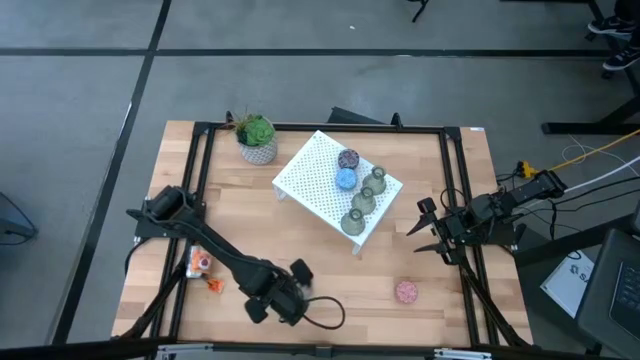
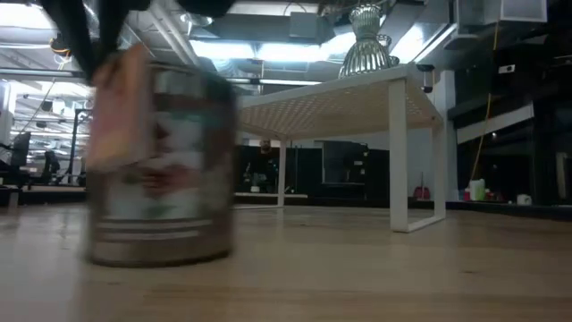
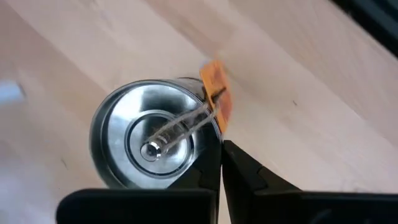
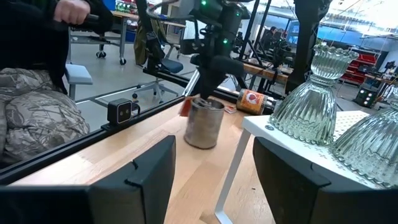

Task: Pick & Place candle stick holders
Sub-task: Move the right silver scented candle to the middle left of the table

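Left tool [image 3: 221, 149]: lower left of the high view, fingers pressed together on the rim of an open tin can [image 3: 146, 143] beside its orange tag [image 3: 217, 93], apparently gripping to lift.
White stand [image 1: 315, 165]: centre, carrying purple, blue and three green holders [image 1: 358, 200], seemingly the drop-off spot.
Pink holder [image 1: 405, 291]: lower right, alone on the counter [image 1: 350, 285].
Right tool [image 4: 211, 168]: right edge, fingers spread, empty, waiting.
Hidden: low view blurs the tin can.
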